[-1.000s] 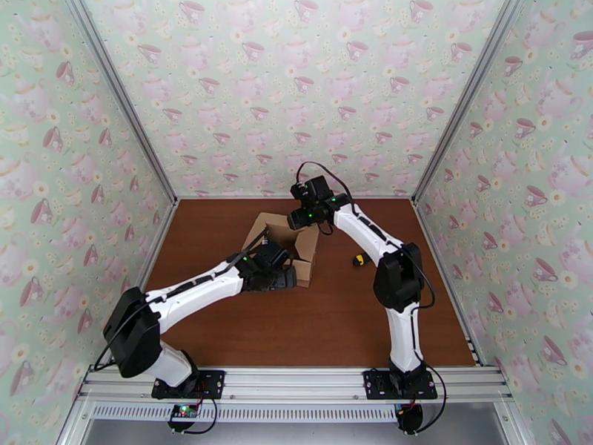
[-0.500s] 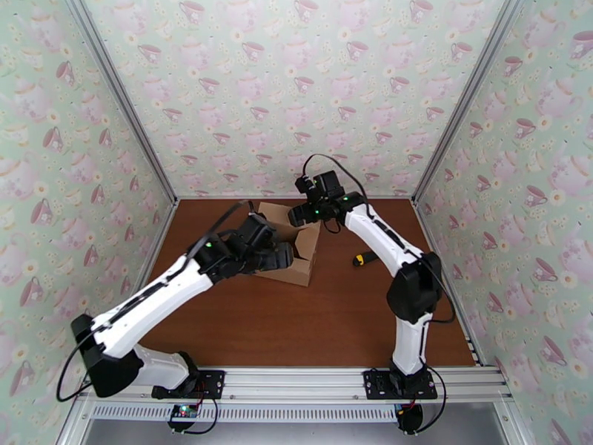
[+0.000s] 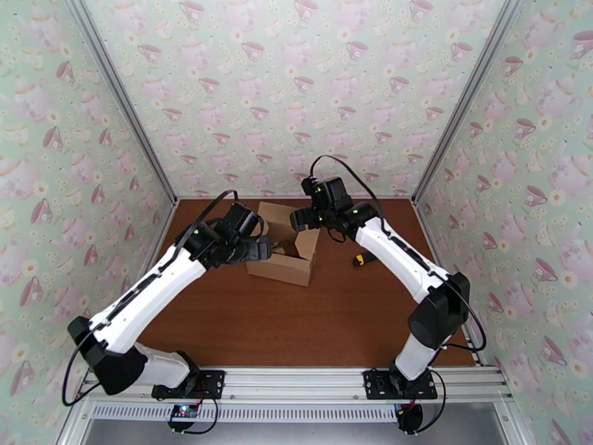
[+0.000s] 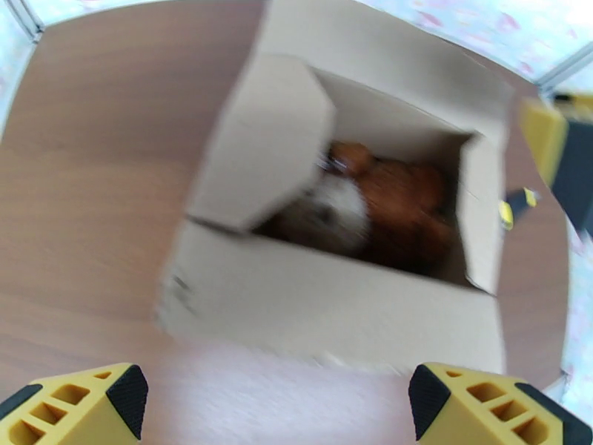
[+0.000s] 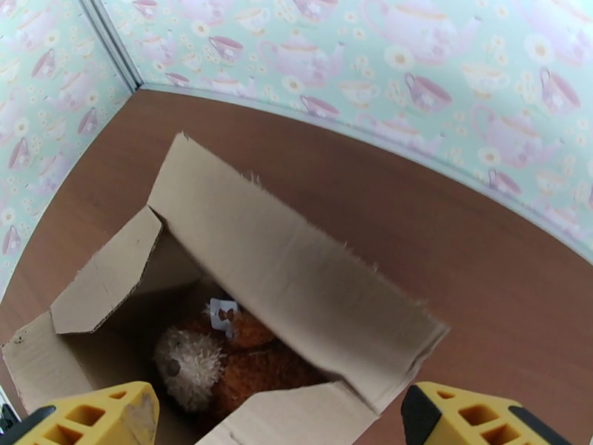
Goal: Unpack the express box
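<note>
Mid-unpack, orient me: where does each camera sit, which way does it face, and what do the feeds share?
Top external: fixed above and behind the bases, facing down onto the table; both arms show, left gripper and right gripper flanking the express box.
Left wrist: above the box, looking down into it at the plush toy; own fingertips at bottom corners.
Right wrist: above the box, looking down inside; own fingertips at bottom corners.
Shared: both wrist views show the toy inside the open box.
</note>
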